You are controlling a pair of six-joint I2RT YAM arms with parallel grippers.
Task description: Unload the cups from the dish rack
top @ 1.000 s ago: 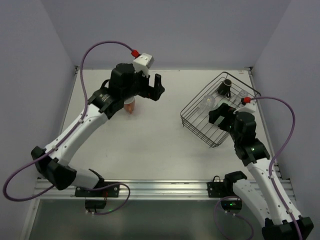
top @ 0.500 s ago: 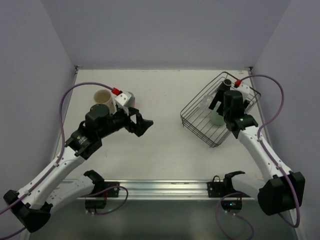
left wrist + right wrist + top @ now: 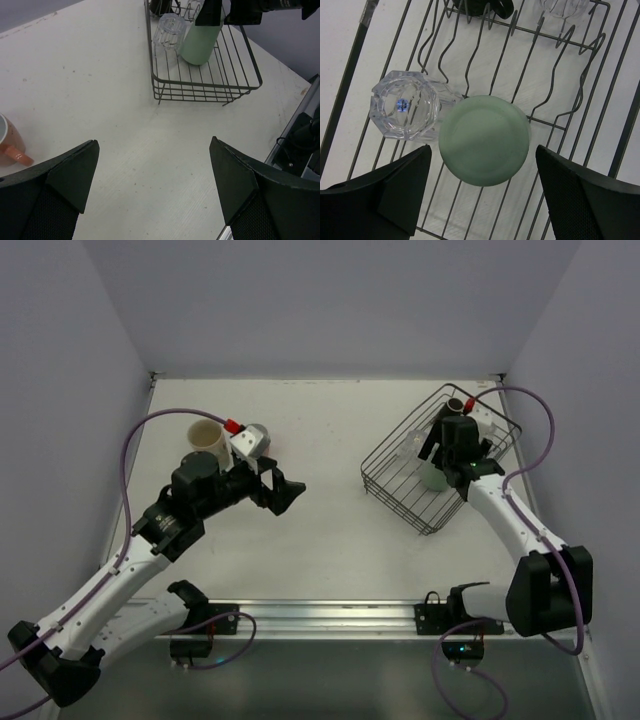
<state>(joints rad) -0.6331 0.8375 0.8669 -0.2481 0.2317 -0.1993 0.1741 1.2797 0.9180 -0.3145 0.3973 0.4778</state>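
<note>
Right end effector [image 3: 482, 172], fingers apart, straddles the green tumbler [image 3: 484, 140]; centre it, close gently, then lift straight, clear of the neighbouring glass [image 3: 405, 110].

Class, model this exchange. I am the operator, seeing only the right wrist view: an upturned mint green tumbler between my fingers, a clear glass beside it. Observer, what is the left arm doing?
Observer: The left gripper hangs open and empty above the table, left of the dish rack.
Operator: Any cups out already?
Observer: A beige mug stands upright at the table's far left.
Operator: Only that one?
Observer: The left wrist view also shows a pinkish cup with an orange handle on the table.
</note>
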